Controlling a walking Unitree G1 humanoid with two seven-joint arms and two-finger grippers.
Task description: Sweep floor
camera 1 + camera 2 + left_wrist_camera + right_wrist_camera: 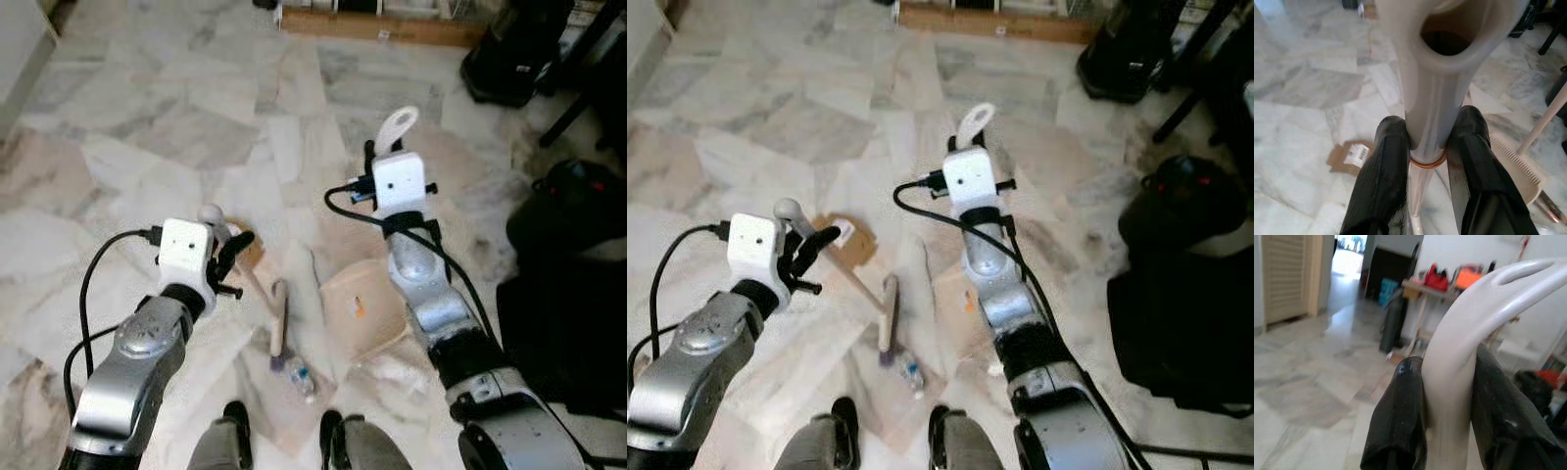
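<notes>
Left eye view: the left gripper (227, 257) has its fingers clamped on the broom (277, 318) handle near its knobbed top, and the left wrist view confirms both black fingers (1382, 181) pressed against the pale shaft. The shaft runs down from that grip to the brush head, which rests on the marble floor (147, 117) just ahead of the robot's feet (235, 423). The right gripper (384, 157) is closed around the upright handle of the dustpan (361, 308); in the right wrist view the fingers (1400, 416) squeeze the pale looped handle from both sides. The pan itself lies on the floor just right of the brush head. A small bottle (299, 375) lies next to the brush head on the side nearer the feet. A scrap of cardboard (848, 242) with a white label lies beyond the brush head, close to the left gripper. Dark bags (563, 225) stand well to the right of the brush head. Judged risks: the left grip sits high on a long shaft, so a sideways stroke may twist the handle within the fingers and lose control of the head. The bottle can roll away from the bristles instead of entering the pan. If the pan lip lifts off the floor, litter may slide under it. The feet stand near the brush head and may be struck on a back stroke.
</notes>
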